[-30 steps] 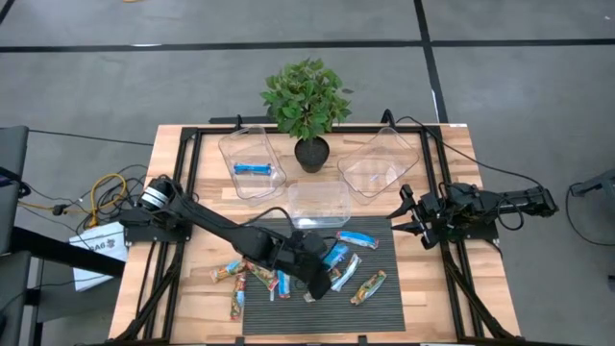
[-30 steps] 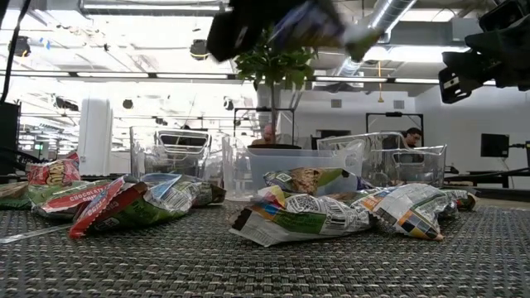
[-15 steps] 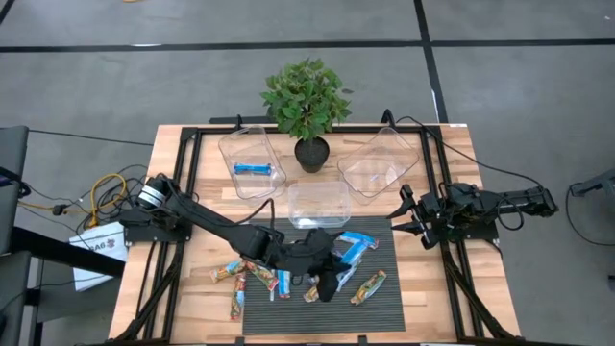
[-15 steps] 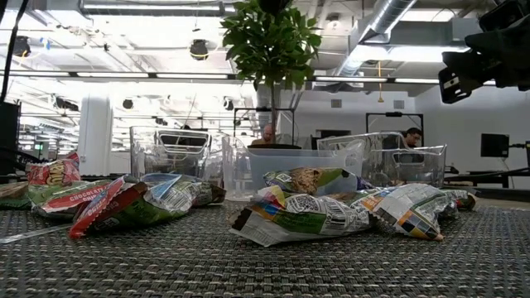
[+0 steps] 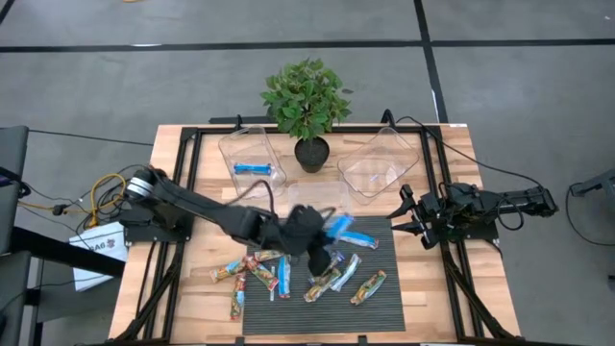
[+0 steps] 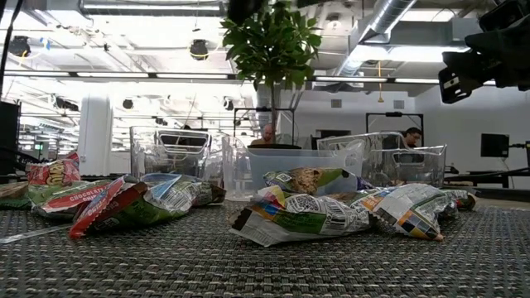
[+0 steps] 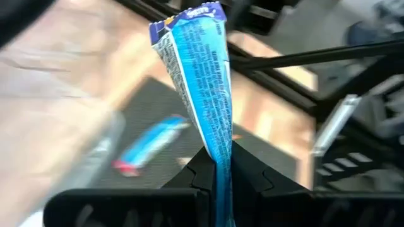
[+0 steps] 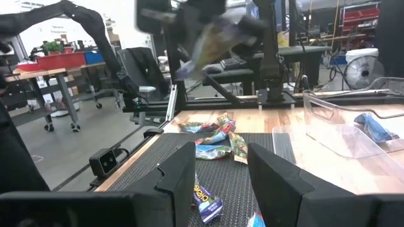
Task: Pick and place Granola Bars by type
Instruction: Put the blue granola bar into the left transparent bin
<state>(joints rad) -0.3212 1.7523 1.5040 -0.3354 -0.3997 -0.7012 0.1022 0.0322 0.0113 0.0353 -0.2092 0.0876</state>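
One blue bar (image 7: 201,88) clamped in left gripper (image 5: 322,252), lifted above dark mat (image 5: 259,317), heading likely toward tubs. Roughly eight bars left on mat (image 5: 332,279), mixed types: most sorting undone. Farther back, left tub (image 5: 231,154) holds one blue bar (image 5: 254,170); middle tub (image 5: 317,199) and right tub (image 5: 377,161) look bare. Right gripper (image 5: 411,219) parked at table's right edge, fingers apart, holding nothing.
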